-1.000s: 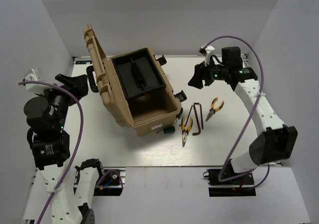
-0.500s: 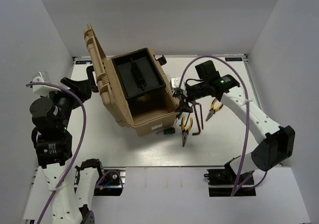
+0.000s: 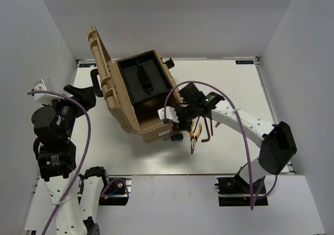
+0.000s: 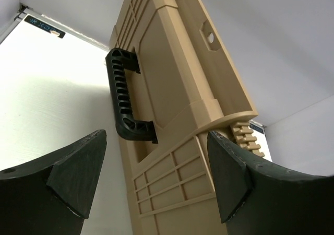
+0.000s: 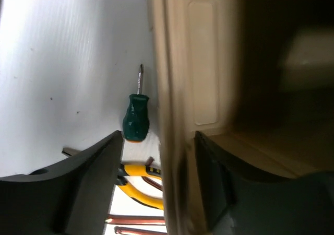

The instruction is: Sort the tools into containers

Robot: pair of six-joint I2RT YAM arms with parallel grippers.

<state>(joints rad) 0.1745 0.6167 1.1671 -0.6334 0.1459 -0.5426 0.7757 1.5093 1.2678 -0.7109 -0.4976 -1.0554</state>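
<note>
The open tan toolbox holds a black tray at its back. On the table to its right lie a green-handled screwdriver, orange-yellow pliers and dark-red hex keys. My right gripper is open, and its jaws straddle the box's front right wall, one finger outside and one inside. Its wrist view shows the screwdriver, pliers and hex keys beside the wall. My left gripper is open and empty behind the raised lid. The other pliers and screwdriver are hidden.
The lid stands upright at the box's left, with a black carry handle on its outer face. White walls close in the table on three sides. Purple cables loop over both arms.
My right arm swung from the back right down and left over the tools to the toolbox's front right wall. My left gripper shifted slightly toward the lid.
</note>
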